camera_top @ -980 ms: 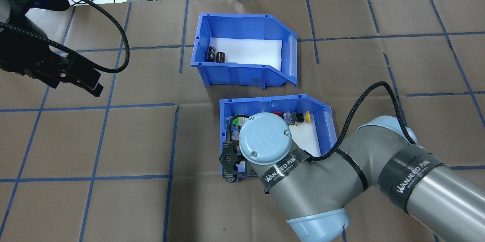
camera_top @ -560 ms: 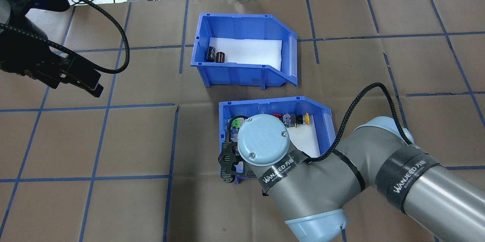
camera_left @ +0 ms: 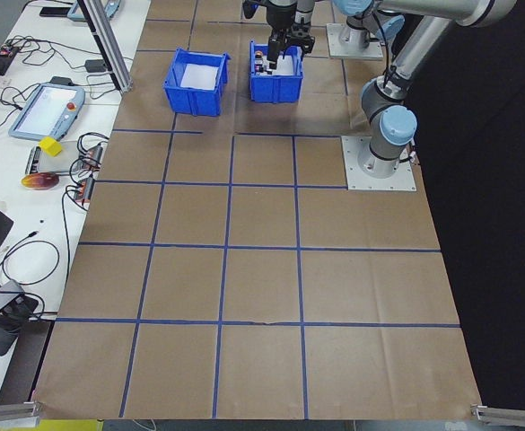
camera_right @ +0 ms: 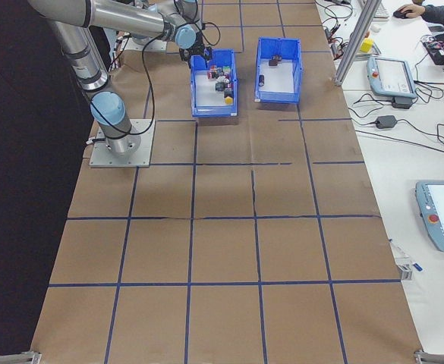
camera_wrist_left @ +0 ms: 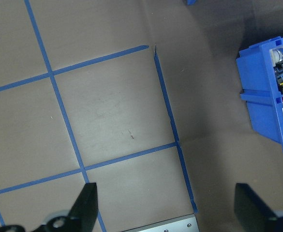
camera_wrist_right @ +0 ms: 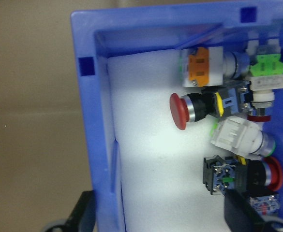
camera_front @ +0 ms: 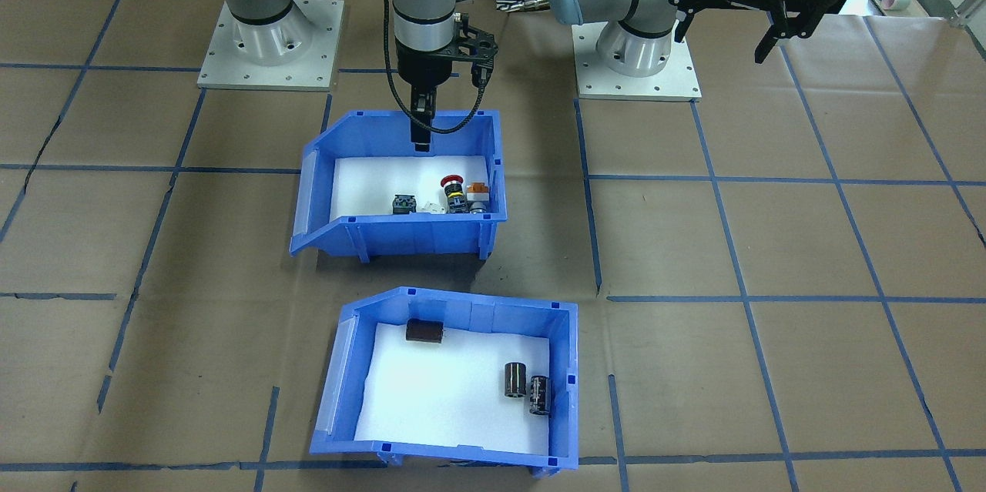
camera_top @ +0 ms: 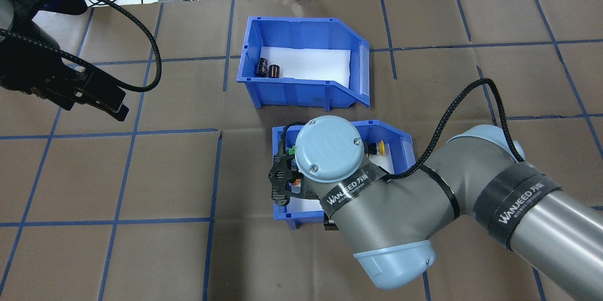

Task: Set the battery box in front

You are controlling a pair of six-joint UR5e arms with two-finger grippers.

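Brown paper with a blue tape grid covers your bench (camera_top: 141,174), which carries two blue bins. The battery box (camera_top: 301,63), holding three dark items (camera_front: 516,380), sits on the far side from the robot, nearer the operators. The switch bin (camera_front: 404,192) sits closer to the robot. Your right gripper (camera_wrist_right: 175,212) straddles that bin's near wall, jaws apart, one finger (camera_wrist_right: 245,212) inside and one outside. This looks like the step of gripping and shifting the switch bin; next you would lift clear of the wall. Your left gripper (camera_wrist_left: 165,212) hangs off to the side, jaws apart and empty.
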